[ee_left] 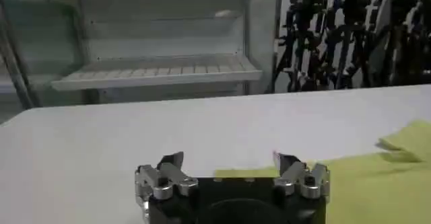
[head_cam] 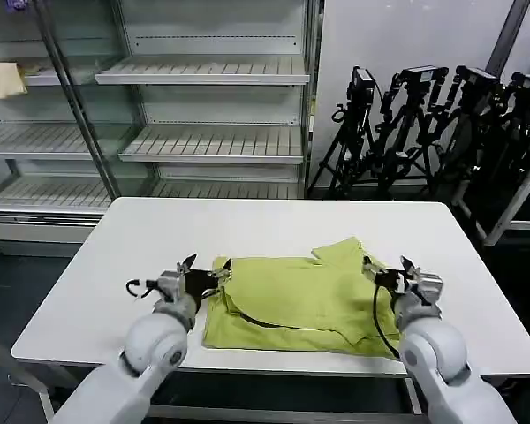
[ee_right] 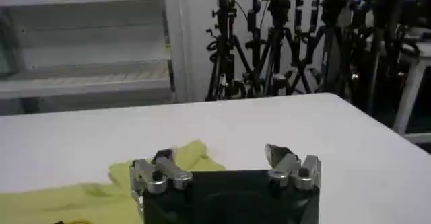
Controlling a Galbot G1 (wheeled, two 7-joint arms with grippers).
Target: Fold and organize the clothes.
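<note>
The clothes, a lime yellow-green T-shirt (head_cam: 300,296), lie partly folded and rumpled on the white table (head_cam: 274,225), toward its front edge. A sleeve sticks up at the shirt's far right corner (head_cam: 340,250). My left gripper (head_cam: 203,273) is open at the shirt's left edge, low over the table, with the hem (ee_left: 236,173) just past its body. My right gripper (head_cam: 387,268) is open at the shirt's right edge, and the sleeve (ee_right: 195,157) lies beside one finger. Neither holds any fabric.
Behind the table stand empty white shelves (head_cam: 212,141), with a pale cream cloth (head_cam: 2,79) on a left shelf. Black camera tripods (head_cam: 424,124) crowd the back right. The table's far half is bare.
</note>
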